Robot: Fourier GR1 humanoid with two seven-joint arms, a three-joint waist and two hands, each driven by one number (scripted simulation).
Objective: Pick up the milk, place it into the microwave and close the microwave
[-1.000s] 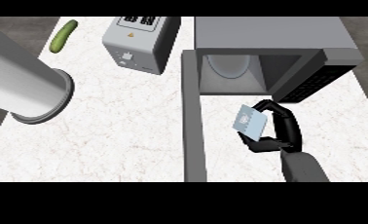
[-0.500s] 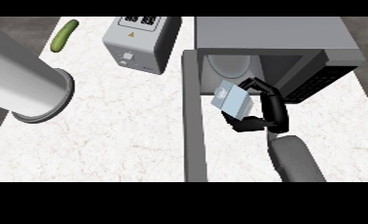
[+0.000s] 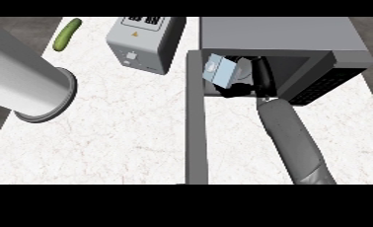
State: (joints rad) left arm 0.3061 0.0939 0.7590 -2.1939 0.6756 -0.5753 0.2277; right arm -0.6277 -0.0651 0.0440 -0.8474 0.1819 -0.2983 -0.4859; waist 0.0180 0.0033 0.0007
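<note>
Right hand (image 3: 260,79) fingers curled round milk (image 3: 219,69), held tilted at open microwave (image 3: 280,41) mouth; door (image 3: 196,127) swung open left; left hand out of view; toaster (image 3: 146,42), cucumber (image 3: 67,34) far left

A pale blue and white colouring is shown by the milk (image 3: 220,69), with a small darker mark on its face. It is gripped by the black right hand (image 3: 260,80), which is carried on a grey forearm (image 3: 295,139). The microwave (image 3: 280,36) is coloured grey, with a dark interior and a black patterned panel. The toaster (image 3: 143,43) is light grey with black slots and a yellow mark. The cucumber (image 3: 66,34) is green. The counter (image 3: 116,132) is white with faint veining.
</note>
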